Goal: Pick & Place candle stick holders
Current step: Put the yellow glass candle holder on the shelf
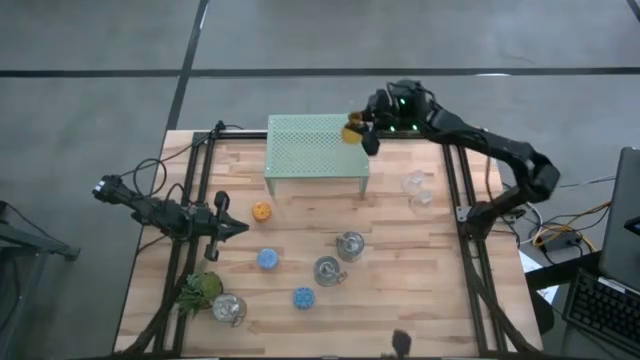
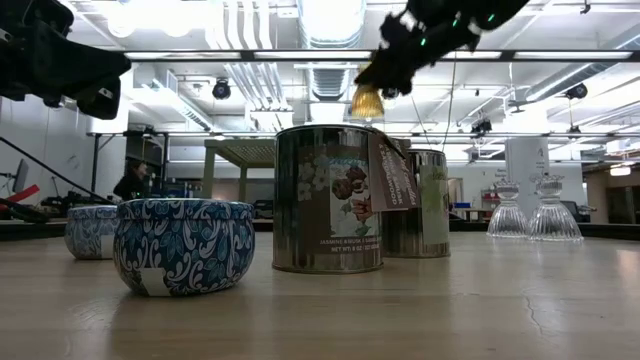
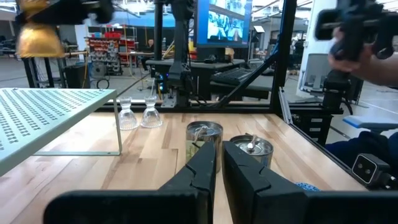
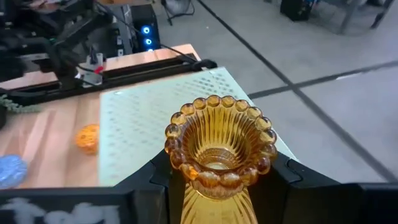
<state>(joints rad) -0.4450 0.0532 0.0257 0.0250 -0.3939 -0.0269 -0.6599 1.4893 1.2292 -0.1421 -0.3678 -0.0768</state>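
1. The table [image 1: 400, 250] is pale wood planks inside a black frame, standing on a grey concrete floor. Across it I see a big workshop with bright ceiling lights, pipes, shelving and monitors, and a person seated far back.
2. A pale-green mesh stand [image 1: 315, 145] sits toward the far edge of the table.
3. The right gripper [image 1: 358, 128] is up in the air over the stand's far right corner, its fingers pinching the amber glass holder [image 4: 219, 149] by the stem.
4. That holder stands upright, long axis vertical, its beaded cup opening upward, clear of the mesh.
5. The left gripper [image 1: 235, 228] rests at the left side of the table, fingers pressed together on nothing.
6. Two clear glass holders [image 1: 418, 190] stand upright near the right edge.
7. Two metal tins [image 1: 338, 258] stand mid-table and a third [image 1: 228, 308] beside the plant [image 1: 200, 290]; an orange holder [image 1: 261, 211] and two blue ones [image 1: 285, 278] sit nearby.
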